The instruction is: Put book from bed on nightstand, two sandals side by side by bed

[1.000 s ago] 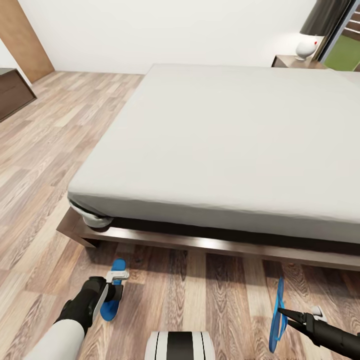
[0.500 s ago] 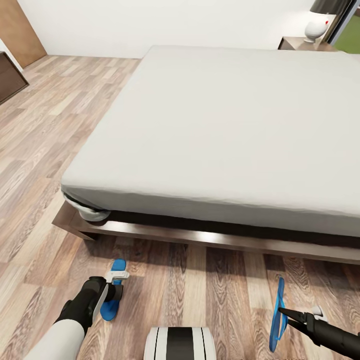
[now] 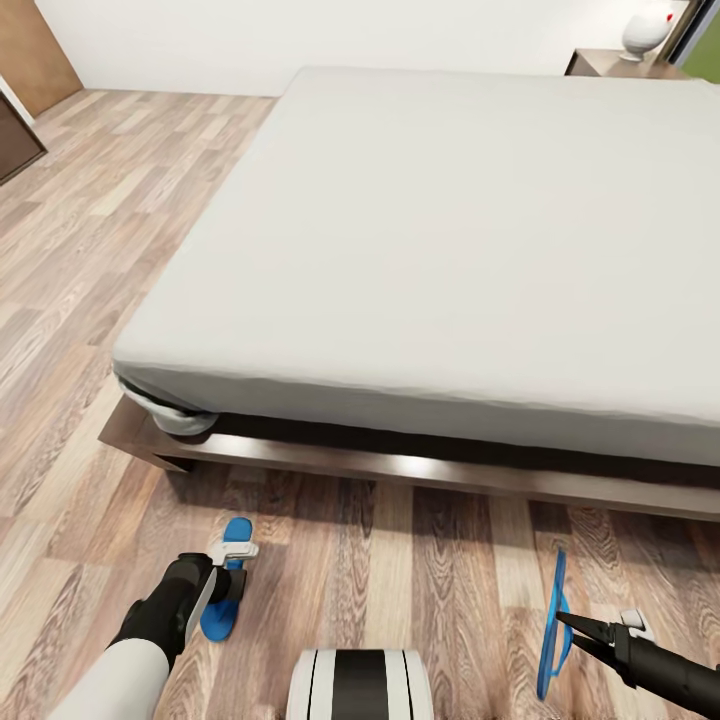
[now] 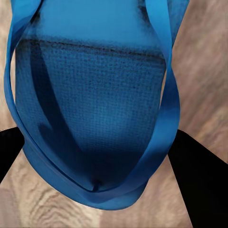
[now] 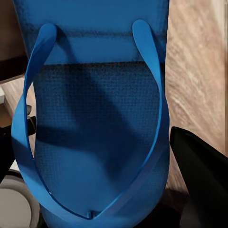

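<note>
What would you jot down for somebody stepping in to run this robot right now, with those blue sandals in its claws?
Left gripper: shut on a blue sandal, held low over the wood floor in front of the bed.
Right gripper: shut on the other sandal, which hangs on edge, sole upright.
The two sandals are well apart, one at each arm.
Nightstand with a white lamp base stands beyond the bed's far corner.
Done: both sandals picked up.
Left: set them down side by side next to the bed. No book can be seen on the mattress; find it and check it sits on a nightstand.
</note>
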